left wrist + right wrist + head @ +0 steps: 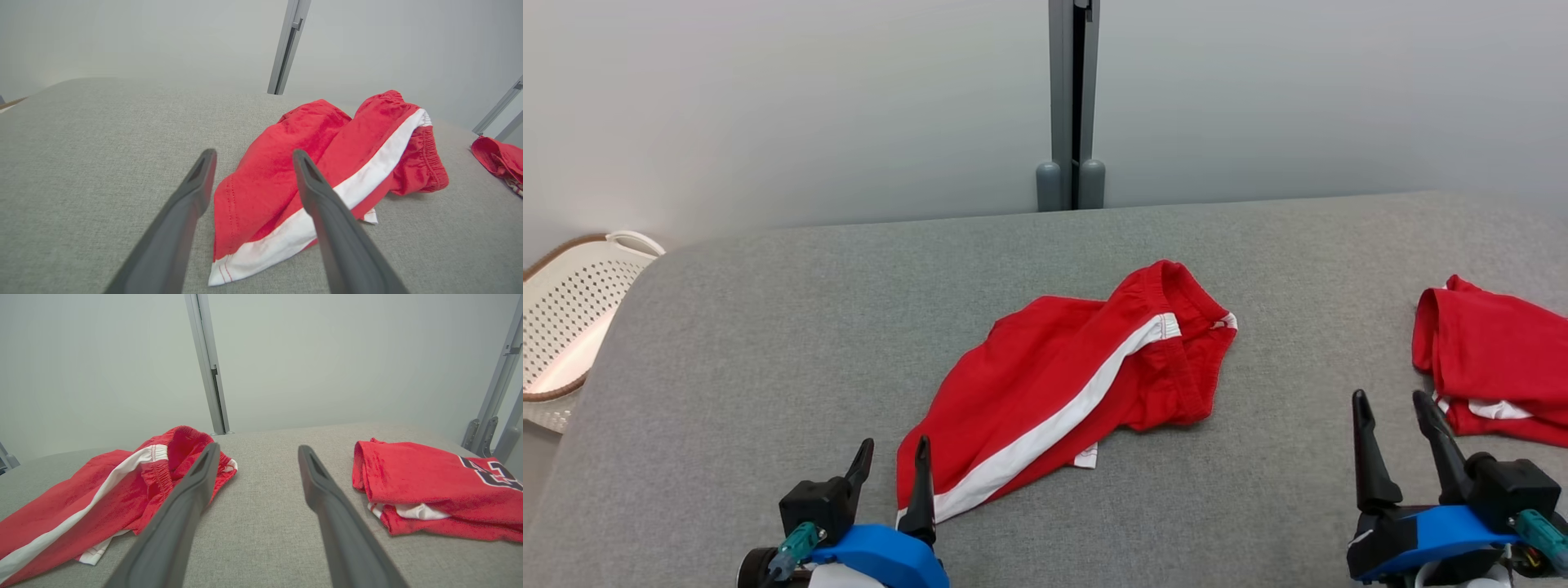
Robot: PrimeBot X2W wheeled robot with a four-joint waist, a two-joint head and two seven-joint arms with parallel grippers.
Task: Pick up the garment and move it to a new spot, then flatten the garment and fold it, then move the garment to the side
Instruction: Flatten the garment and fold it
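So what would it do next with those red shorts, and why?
Probably ease the left gripper forward onto the near hem of the red shorts and close: it stands open right beside that hem, and the shorts lie rumpled and unheld.

Grey fabric surface [768, 343], pale wall [768, 106], white basket [572, 310].

Matt red cloth shorts [1078, 367] lie on a coarse grey woven fabric surface [768, 343].
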